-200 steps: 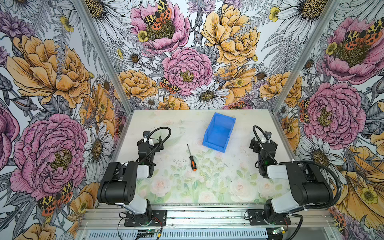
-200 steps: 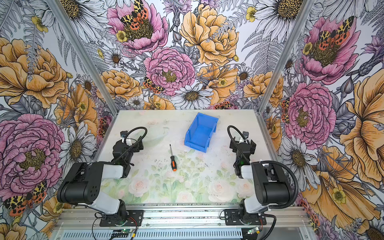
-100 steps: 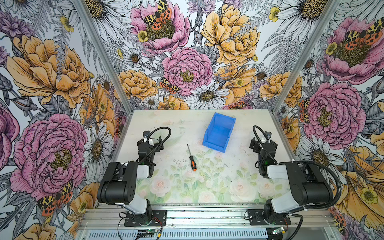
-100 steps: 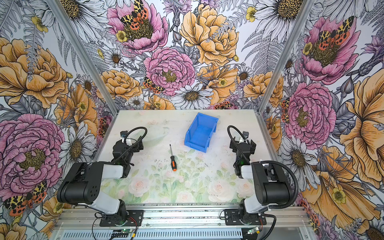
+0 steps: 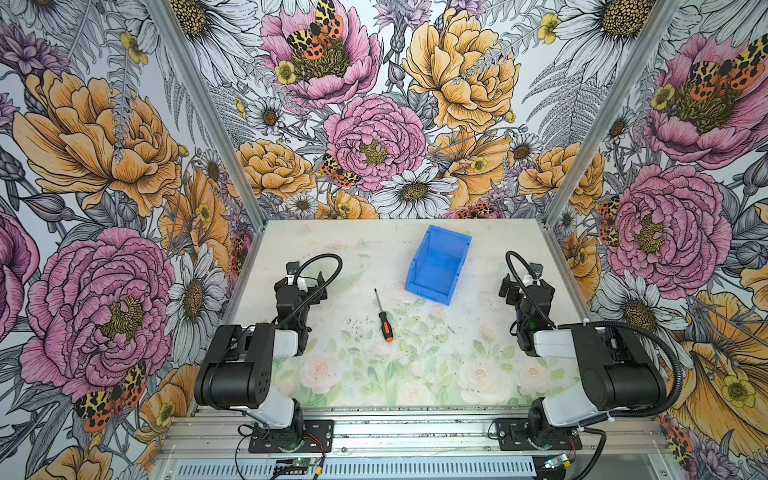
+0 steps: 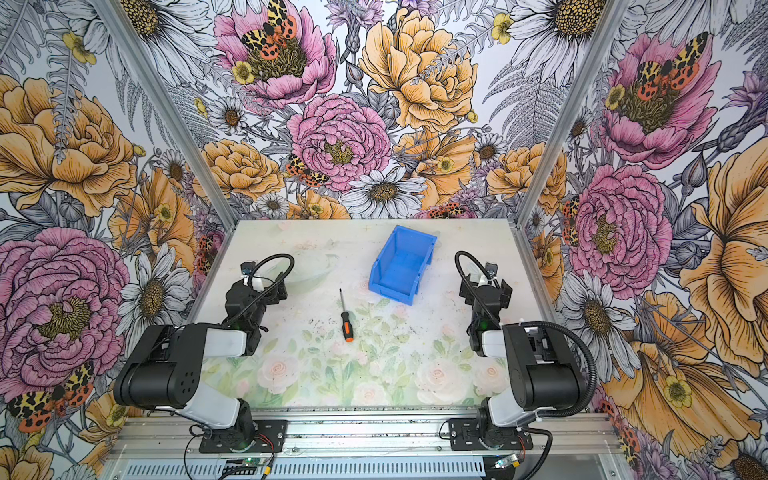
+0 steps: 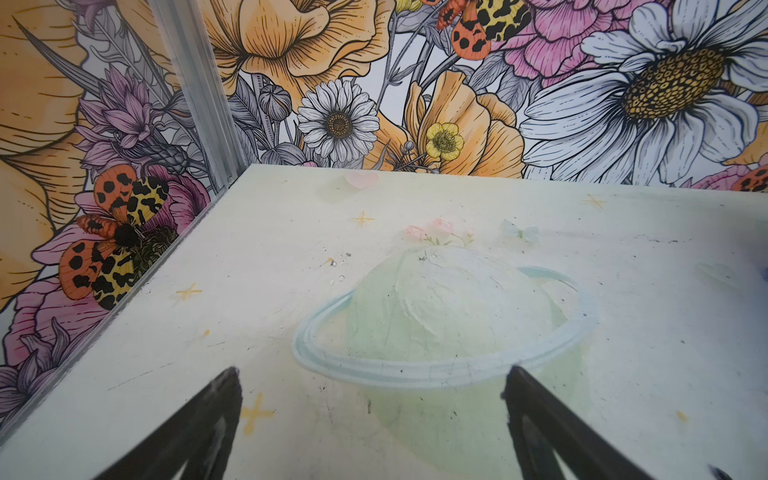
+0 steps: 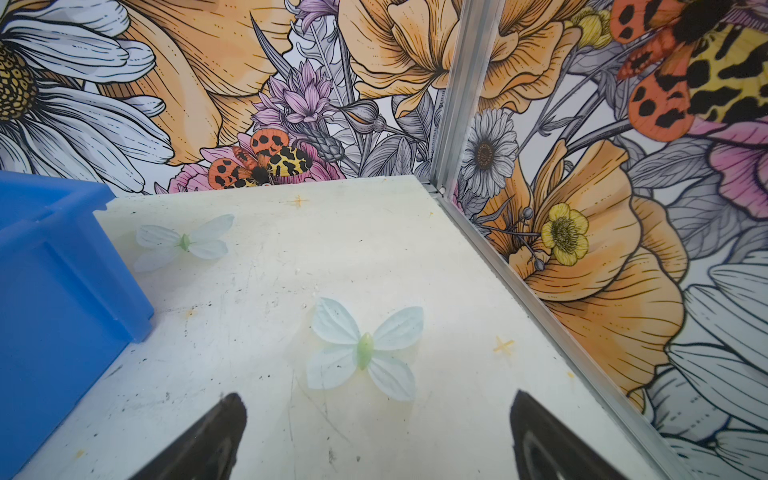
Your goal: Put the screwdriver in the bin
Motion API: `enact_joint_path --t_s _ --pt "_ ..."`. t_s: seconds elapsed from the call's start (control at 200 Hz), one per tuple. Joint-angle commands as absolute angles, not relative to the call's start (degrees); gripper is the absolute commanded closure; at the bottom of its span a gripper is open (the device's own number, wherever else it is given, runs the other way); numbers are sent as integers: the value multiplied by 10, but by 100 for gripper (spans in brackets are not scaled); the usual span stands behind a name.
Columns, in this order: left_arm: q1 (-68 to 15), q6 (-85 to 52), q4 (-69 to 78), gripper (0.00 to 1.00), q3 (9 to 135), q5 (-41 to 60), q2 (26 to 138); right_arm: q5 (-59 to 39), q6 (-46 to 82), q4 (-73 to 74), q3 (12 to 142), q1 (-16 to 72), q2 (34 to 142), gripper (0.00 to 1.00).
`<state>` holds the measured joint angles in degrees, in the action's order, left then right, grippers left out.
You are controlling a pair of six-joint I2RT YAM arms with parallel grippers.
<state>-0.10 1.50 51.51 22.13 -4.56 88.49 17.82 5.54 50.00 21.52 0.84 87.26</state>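
The screwdriver point(image 5: 383, 318) point(image 6: 345, 318) lies flat on the table near the middle, its thin dark shaft pointing toward the back and its black-and-orange handle nearer the front. The blue bin point(image 5: 428, 291) point(image 6: 392, 293) stands empty behind and to the right of it, with its low wall facing the screwdriver. My left gripper point(image 5: 301, 279) point(image 7: 372, 374) rests low at the left, open and empty, well to the left of the screwdriver. My right gripper point(image 5: 525, 286) point(image 8: 378, 397) sits at the right, open and empty, with the bin's side wall point(image 8: 62, 291) to its left.
Flower-patterned walls enclose the table on three sides, with metal corner posts point(image 7: 195, 95) point(image 8: 453, 91) at the back. The tabletop carries only printed pictures, such as a ringed planet point(image 7: 444, 316) and pale butterflies point(image 8: 365, 349). Both arm bases stand on the front rail point(image 5: 415, 428).
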Motion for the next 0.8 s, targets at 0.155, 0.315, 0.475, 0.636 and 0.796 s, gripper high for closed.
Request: enact_joint_path --t_s 0.155,0.315,0.475,0.636,0.796 --pt "-7 19 403 1 239 -53 794 179 52 458 219 19 823 0" --pt "-4 -9 300 1 250 -51 724 178 55 339 230 21 743 1" --pt "-13 -62 153 1 269 -104 643 199 87 147 270 27 659 1" --pt "-13 -113 -16 1 308 -136 589 259 166 -47 323 32 599 1" --pt "-23 -166 -119 1 323 -132 543 229 224 -176 349 33 542 1"
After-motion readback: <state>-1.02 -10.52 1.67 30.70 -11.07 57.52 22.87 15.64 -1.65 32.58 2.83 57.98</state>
